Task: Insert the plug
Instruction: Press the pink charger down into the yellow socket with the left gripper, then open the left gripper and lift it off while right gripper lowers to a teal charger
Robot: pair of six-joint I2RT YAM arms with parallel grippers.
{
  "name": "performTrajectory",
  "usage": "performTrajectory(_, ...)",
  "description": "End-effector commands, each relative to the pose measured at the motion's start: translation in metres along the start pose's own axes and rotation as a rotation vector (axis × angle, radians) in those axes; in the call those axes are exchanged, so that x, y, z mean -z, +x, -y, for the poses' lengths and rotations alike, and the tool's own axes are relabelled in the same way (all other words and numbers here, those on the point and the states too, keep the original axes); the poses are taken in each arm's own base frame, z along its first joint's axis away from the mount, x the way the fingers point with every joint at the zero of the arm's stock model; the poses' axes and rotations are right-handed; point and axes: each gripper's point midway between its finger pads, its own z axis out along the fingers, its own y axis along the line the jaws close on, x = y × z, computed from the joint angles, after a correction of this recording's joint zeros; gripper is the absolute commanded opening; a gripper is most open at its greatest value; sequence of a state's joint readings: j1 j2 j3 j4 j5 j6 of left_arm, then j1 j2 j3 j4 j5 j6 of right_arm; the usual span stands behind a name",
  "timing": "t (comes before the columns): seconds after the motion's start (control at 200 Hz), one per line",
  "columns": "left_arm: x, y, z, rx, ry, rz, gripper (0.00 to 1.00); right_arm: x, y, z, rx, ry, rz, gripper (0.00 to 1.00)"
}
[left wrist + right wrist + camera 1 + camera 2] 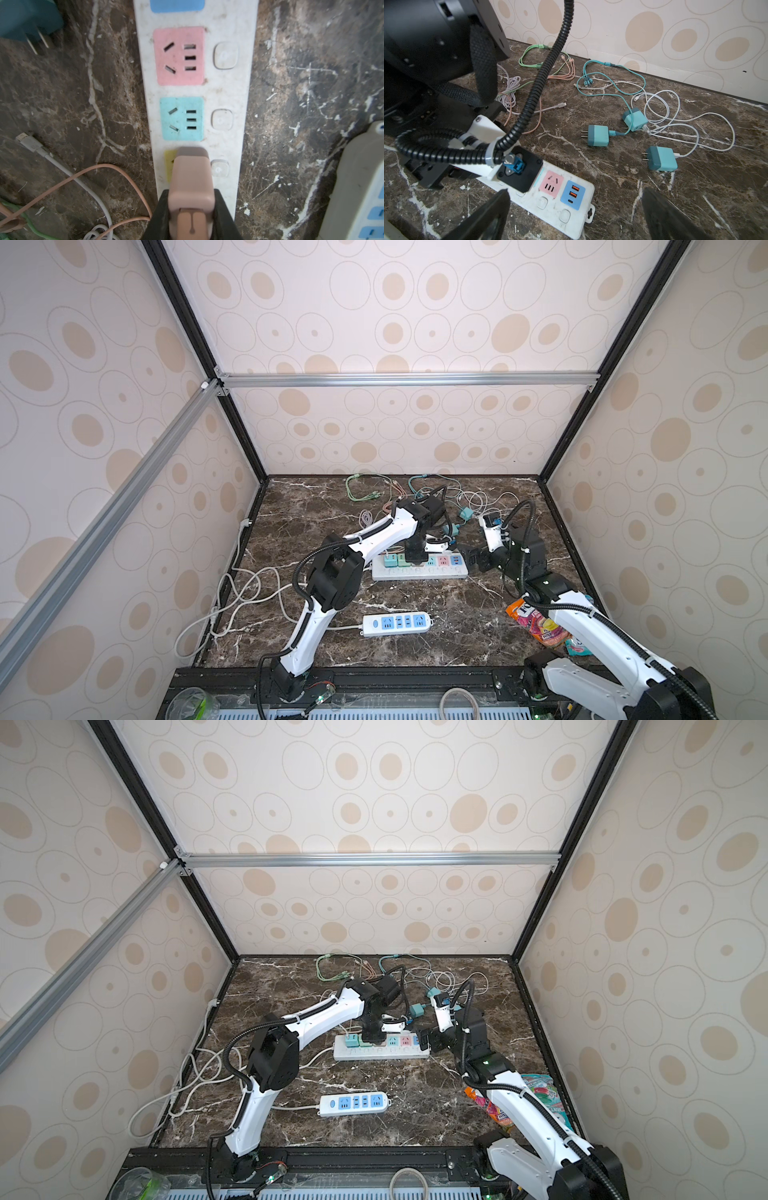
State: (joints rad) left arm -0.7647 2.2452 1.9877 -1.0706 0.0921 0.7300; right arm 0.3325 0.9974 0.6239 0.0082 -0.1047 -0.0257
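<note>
A pink plug [191,176] stands in the yellow socket [169,164] of the white power strip [228,93]. My left gripper [191,195] is shut on it, one black finger against each side. In both top views that gripper [415,558] points down onto the middle of the strip [419,570]. The teal socket [181,118] and the pink socket [178,56] beside it are empty. My right gripper [576,199] is open and holds nothing. It hovers over the strip's right end [426,1040], near the blue USB panel [572,194].
Three teal chargers [598,135] [634,119] [661,158] lie behind the strip among white and coloured cables [374,489]. A second strip with blue sockets [397,623] lies nearer the front. Snack packets [536,622] sit at the right. A white cord [232,593] loops at the left.
</note>
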Motion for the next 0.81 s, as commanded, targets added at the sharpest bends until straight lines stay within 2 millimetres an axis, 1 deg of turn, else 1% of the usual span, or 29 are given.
performTrajectory(0.0, -0.022, 0.004, -0.012, 0.005, -0.007, -0.051, 0.45, -0.001, -0.006, 0.004, -0.019, 0.019, 0.018, 1.00)
performTrajectory(0.035, -0.012, -0.001, -0.019, 0.008, -0.033, -0.027, 0.46, -0.001, -0.006, 0.004, -0.022, 0.021, 0.016, 1.00)
performTrajectory(0.055, -0.006, -0.004, -0.021, 0.010, -0.046, -0.016, 0.52, -0.001, -0.006, 0.005, -0.024, 0.024, 0.015, 1.00)
performTrajectory(0.09, 0.003, -0.008, -0.026, 0.011, -0.066, 0.004, 0.57, -0.001, -0.006, 0.005, -0.026, 0.027, 0.015, 1.00)
performTrajectory(0.165, 0.019, -0.015, -0.028, 0.000, -0.087, 0.042, 0.63, -0.001, -0.006, 0.006, -0.035, 0.035, 0.015, 1.00)
performTrajectory(0.195, 0.023, -0.017, -0.030, 0.000, -0.094, 0.056, 0.67, -0.001, -0.006, 0.007, -0.040, 0.038, 0.015, 1.00)
performTrajectory(0.315, 0.037, -0.023, -0.030, -0.001, -0.106, 0.097, 0.69, -0.002, -0.005, 0.009, -0.065, 0.052, -0.001, 1.00)
performTrajectory(0.42, 0.041, -0.026, -0.032, 0.007, -0.122, 0.117, 0.74, -0.004, -0.004, 0.011, -0.085, 0.058, -0.016, 1.00)
performTrajectory(0.505, 0.045, -0.030, -0.030, 0.006, -0.110, 0.150, 0.74, -0.005, -0.005, 0.013, -0.101, 0.072, -0.024, 1.00)
performTrajectory(0.56, 0.052, -0.035, -0.027, 0.003, -0.099, 0.188, 0.76, -0.006, -0.005, 0.015, -0.114, 0.084, -0.027, 1.00)
performTrajectory(0.68, 0.076, -0.048, -0.027, -0.002, -0.125, 0.293, 0.80, -0.007, -0.007, 0.022, -0.165, 0.122, -0.023, 1.00)
performTrajectory(0.72, 0.085, -0.051, -0.030, 0.007, -0.153, 0.332, 0.83, -0.008, -0.005, 0.026, -0.196, 0.147, -0.030, 1.00)
performTrajectory(0.74, 0.090, -0.053, -0.032, 0.012, -0.173, 0.357, 0.87, -0.009, -0.003, 0.029, -0.211, 0.165, -0.037, 1.00)
performTrajectory(0.765, 0.095, -0.055, -0.035, 0.020, -0.194, 0.385, 0.89, -0.011, -0.001, 0.031, -0.229, 0.177, -0.047, 1.00)
performTrajectory(0.775, 0.097, -0.055, -0.036, 0.024, -0.204, 0.395, 0.91, -0.012, 0.000, 0.032, -0.233, 0.184, -0.050, 1.00)
performTrajectory(0.785, 0.099, -0.055, -0.036, 0.029, -0.209, 0.405, 0.97, -0.012, 0.001, 0.033, -0.237, 0.188, -0.054, 1.00)
performTrajectory(0.8, 0.103, -0.057, -0.038, 0.037, -0.226, 0.428, 0.98, -0.014, 0.004, 0.034, -0.242, 0.193, -0.064, 1.00)
